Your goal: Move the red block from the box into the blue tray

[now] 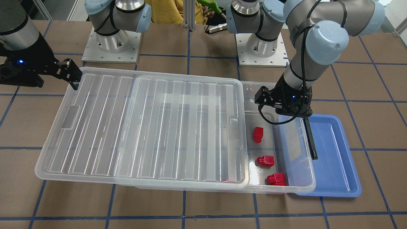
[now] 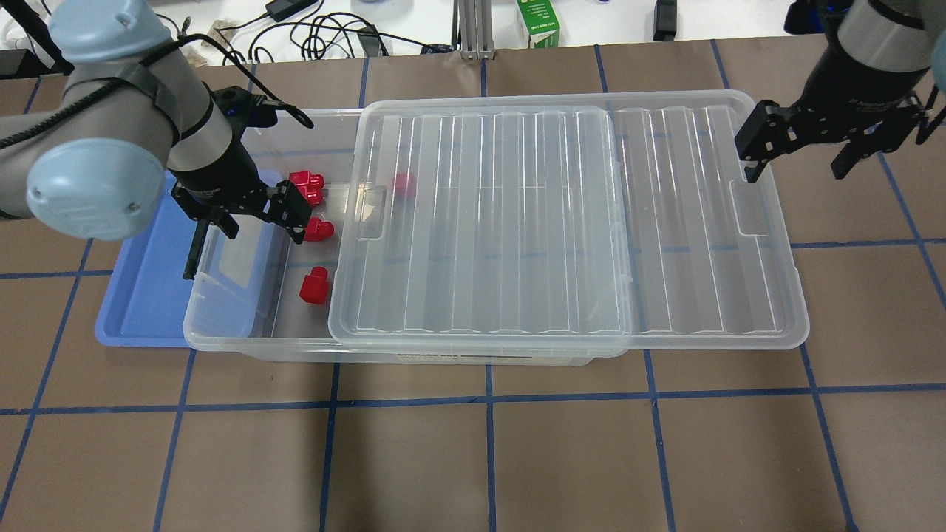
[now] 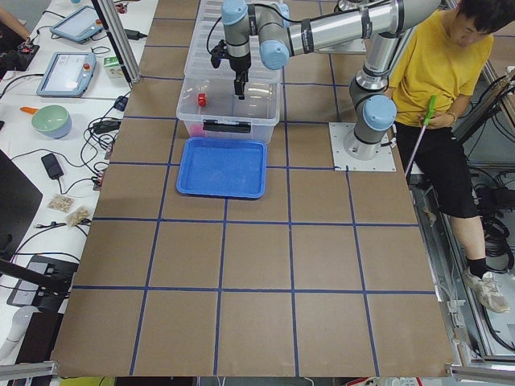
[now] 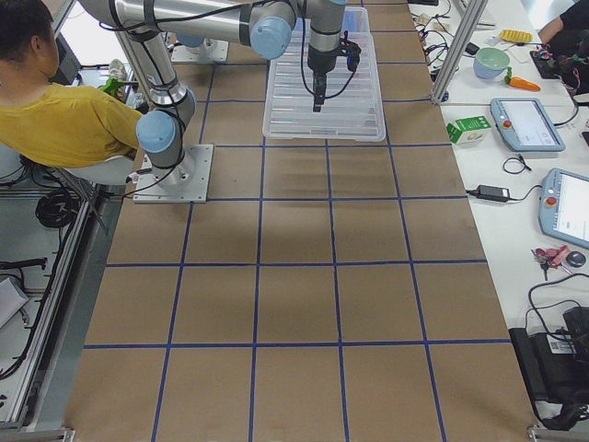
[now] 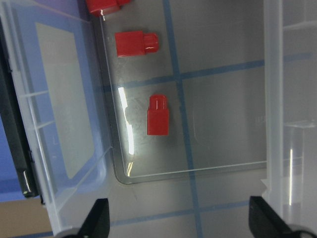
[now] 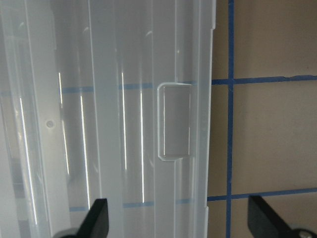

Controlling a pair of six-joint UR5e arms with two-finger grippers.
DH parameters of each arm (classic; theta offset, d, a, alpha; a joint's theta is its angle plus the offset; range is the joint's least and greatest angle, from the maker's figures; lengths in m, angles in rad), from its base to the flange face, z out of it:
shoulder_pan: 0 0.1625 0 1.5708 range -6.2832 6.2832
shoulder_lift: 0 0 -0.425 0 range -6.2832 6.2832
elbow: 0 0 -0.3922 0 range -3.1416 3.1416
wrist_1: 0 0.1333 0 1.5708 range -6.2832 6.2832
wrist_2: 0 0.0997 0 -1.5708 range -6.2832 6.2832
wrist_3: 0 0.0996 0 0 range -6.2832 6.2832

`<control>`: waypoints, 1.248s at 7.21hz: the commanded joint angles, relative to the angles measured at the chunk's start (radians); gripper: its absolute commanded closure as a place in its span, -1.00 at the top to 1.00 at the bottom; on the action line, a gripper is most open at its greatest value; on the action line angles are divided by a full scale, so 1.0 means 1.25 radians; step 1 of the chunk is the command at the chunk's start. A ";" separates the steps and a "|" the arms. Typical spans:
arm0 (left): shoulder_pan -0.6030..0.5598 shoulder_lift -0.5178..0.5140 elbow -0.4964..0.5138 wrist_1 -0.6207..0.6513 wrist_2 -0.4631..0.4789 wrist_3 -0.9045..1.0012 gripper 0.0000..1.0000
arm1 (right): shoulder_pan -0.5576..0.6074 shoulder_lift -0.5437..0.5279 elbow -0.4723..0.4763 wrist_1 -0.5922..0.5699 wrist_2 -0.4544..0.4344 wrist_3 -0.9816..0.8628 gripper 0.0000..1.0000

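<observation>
Three red blocks (image 1: 258, 134) (image 1: 265, 161) (image 1: 276, 179) lie on the floor of the clear box (image 2: 222, 340), in the end left uncovered by its slid-aside ribbed lid (image 2: 562, 222). They also show in the overhead view (image 2: 314, 286) (image 2: 318, 230) (image 2: 307, 188) and in the left wrist view (image 5: 158, 115). The blue tray (image 1: 337, 159) (image 2: 144, 295) lies against that end of the box. My left gripper (image 2: 259, 218) (image 1: 283, 106) hangs open and empty above the uncovered end. My right gripper (image 2: 802, 151) (image 1: 41, 76) is open and empty over the lid's far edge.
The box's black latch (image 1: 311, 140) stands on the short wall between the blocks and the tray. A faint red patch (image 2: 403, 183) shows through the lid. The lid's handle recess (image 6: 174, 121) lies under my right gripper. A person in yellow (image 3: 442, 72) sits behind the robot.
</observation>
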 commanded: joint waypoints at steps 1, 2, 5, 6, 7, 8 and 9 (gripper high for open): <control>0.009 -0.033 -0.104 0.159 -0.001 -0.019 1.00 | 0.026 -0.011 0.011 0.011 -0.004 0.022 1.00; 0.007 -0.049 -0.124 0.181 -0.001 -0.048 1.00 | 0.028 -0.013 0.035 -0.003 0.000 0.036 1.00; 0.001 -0.092 -0.129 0.218 -0.002 -0.089 1.00 | 0.026 -0.021 0.023 -0.004 0.000 0.036 1.00; -0.013 -0.102 -0.128 0.221 -0.002 -0.099 1.00 | 0.024 -0.021 0.034 -0.006 -0.006 0.050 1.00; -0.024 -0.101 -0.126 0.221 -0.001 -0.093 1.00 | 0.026 -0.021 0.034 -0.008 -0.008 0.050 1.00; -0.025 -0.111 -0.129 0.242 -0.001 -0.089 1.00 | 0.025 -0.021 0.034 -0.010 -0.006 0.050 1.00; -0.022 -0.123 -0.128 0.250 -0.001 -0.088 1.00 | 0.025 -0.021 0.034 -0.015 -0.014 0.048 1.00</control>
